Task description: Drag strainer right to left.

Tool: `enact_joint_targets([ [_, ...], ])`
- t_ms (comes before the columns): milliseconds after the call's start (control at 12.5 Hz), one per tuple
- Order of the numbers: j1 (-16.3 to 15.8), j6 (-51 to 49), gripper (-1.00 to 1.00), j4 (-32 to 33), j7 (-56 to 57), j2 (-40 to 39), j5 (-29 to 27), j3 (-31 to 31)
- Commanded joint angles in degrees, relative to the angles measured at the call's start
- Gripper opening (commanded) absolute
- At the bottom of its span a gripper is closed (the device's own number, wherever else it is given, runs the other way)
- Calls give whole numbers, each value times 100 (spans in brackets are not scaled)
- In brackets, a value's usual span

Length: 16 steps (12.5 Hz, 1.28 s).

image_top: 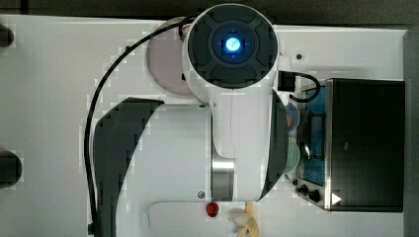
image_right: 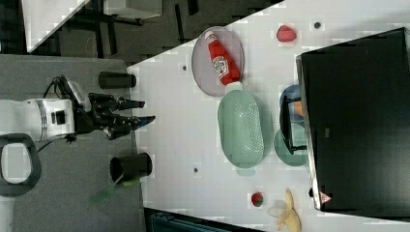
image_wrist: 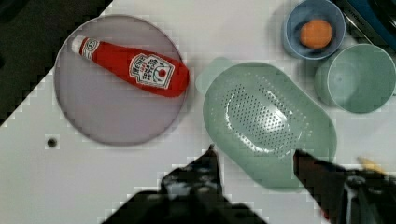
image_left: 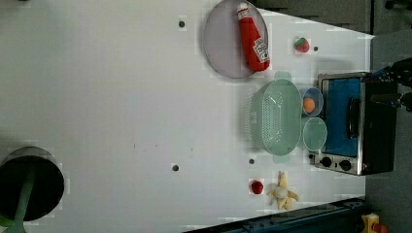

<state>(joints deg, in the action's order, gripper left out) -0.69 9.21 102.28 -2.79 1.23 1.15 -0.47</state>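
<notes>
Oval mint plastic strainer (image_wrist: 268,119) (finely perforated, tab-handled) sits on smooth white worktop (image_left: 121,97); the tool (image_wrist: 254,161) hangs released above.

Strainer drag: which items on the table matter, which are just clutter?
Job:
strainer
gripper, open, above the table

Lying about:
ketchup bottle on plate
blue bowl with orange ball
green bowl
toaster oven
banana

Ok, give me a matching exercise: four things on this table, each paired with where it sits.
Things:
1. ketchup bottle
2. orange ball
3. strainer
4. banana peel

Places:
A. in the blue bowl
B. beside the red strawberry
C. lying on the grey-lilac plate
D. between the plate and the green bowl

Pairs: 1-C, 2-A, 3-D, 4-B
</notes>
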Motion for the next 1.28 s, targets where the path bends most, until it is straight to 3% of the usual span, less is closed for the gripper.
enact_joint_targets([
  [80, 256, -1354, 60, 798, 242, 2268, 64, -304],
  [240, 256, -1345, 100, 866, 240, 2254, 64, -304],
  [720, 251, -499, 100, 1802, 189, 1762, 50, -290],
  [880, 251, 275, 100, 2297, -23, 1549, 48, -291],
  [1280, 244, 2574, 100, 3425, -1791, 826, 47, -241],
])
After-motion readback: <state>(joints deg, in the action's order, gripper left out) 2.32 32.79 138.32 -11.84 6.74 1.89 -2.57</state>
